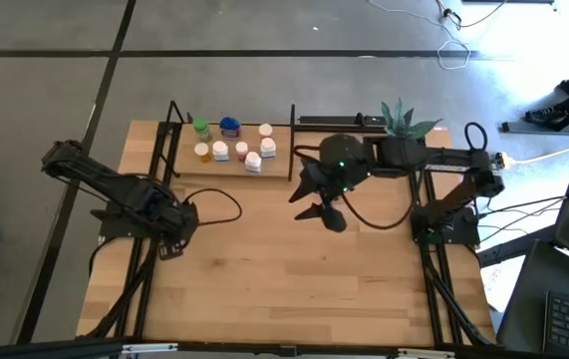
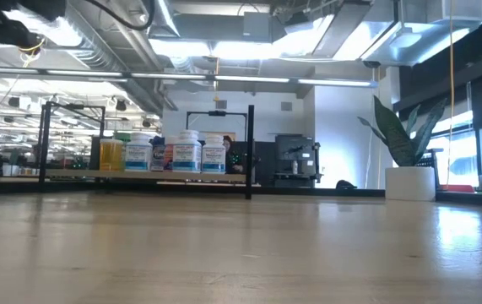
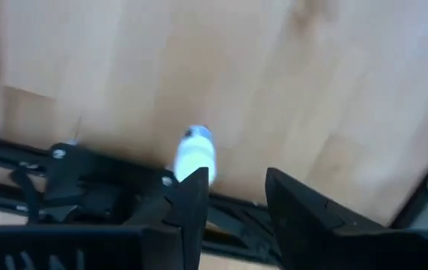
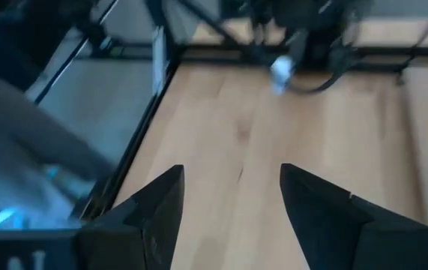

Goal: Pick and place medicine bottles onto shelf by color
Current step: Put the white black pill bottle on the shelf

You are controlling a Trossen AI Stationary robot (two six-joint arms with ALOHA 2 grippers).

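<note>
1. High view: I see the shelf (image 1: 279,172) at the upper centre of the frame, against the table's far edge, with the medicine bottles (image 1: 232,151) clustered on its board. A green one (image 1: 201,129) and a blue one (image 1: 229,127) sit at the back, the white-capped ones, some with orange or pink bodies, nearer the front.
2. My right gripper (image 1: 315,201) hangs over bare table just right of the shelf, near the middle of the frame. In the right wrist view its fingers (image 4: 157,206) stand apart with only wood between them, so it is open and carrying nothing.
3. My left gripper (image 1: 176,231) sits at the left-centre, by the table's left rail. The left wrist view shows one white bottle (image 3: 195,154) held between the fingertips (image 3: 193,187). The fingers are parted and the bottle is between them, so it is held.
4. Low view: the bottles stand in a row on the shelf at the left-centre, and part of an arm shows at the upper left.
5. I judge most of the sorting done, with this bottle in my left gripper not yet placed.
6. Next I would keep the left fingers closed around that bottle, minding the rail beside it, and carry it to its colour group.
</note>
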